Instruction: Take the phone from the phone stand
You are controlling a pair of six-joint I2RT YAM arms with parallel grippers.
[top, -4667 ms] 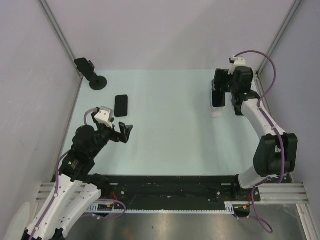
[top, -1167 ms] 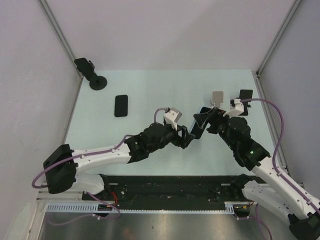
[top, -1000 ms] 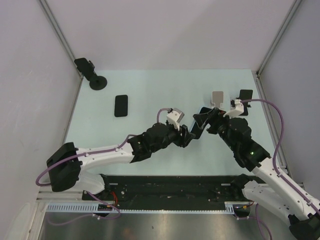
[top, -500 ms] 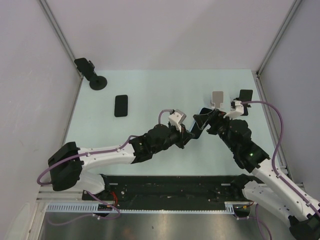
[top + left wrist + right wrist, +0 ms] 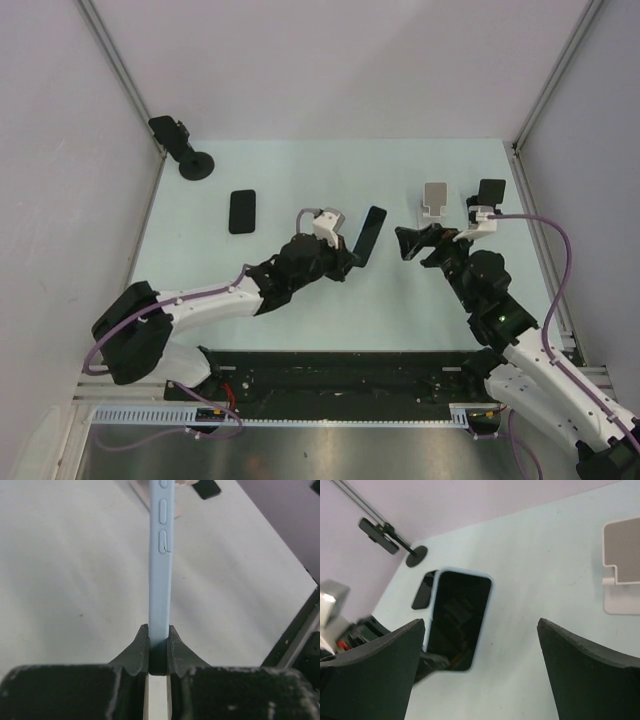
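Note:
The phone (image 5: pixel 370 232), dark-screened in a light blue case, hangs above the middle of the table with my left gripper (image 5: pixel 349 257) shut on its lower end. The left wrist view shows the phone (image 5: pixel 161 555) edge-on, pinched between the two fingers of that gripper (image 5: pixel 158 647). The white and grey phone stand (image 5: pixel 435 198) sits bare at the back right. Just right of the phone, my right gripper (image 5: pixel 413 243) stands open and holds nothing. Its wrist view shows the phone (image 5: pixel 457 612) ahead of the wide jaws of the right gripper (image 5: pixel 481 625), with the phone stand (image 5: pixel 621 575) at the right.
A second black phone (image 5: pixel 242 211) lies flat at the back left. A black mount on a round base (image 5: pixel 186 152) stands in the back left corner. A small black holder (image 5: pixel 491 190) sits right of the phone stand. Side walls close in the table.
My left gripper has shut on the phone and drawn it left. My right gripper has let go, opened wide and backed off to the right.

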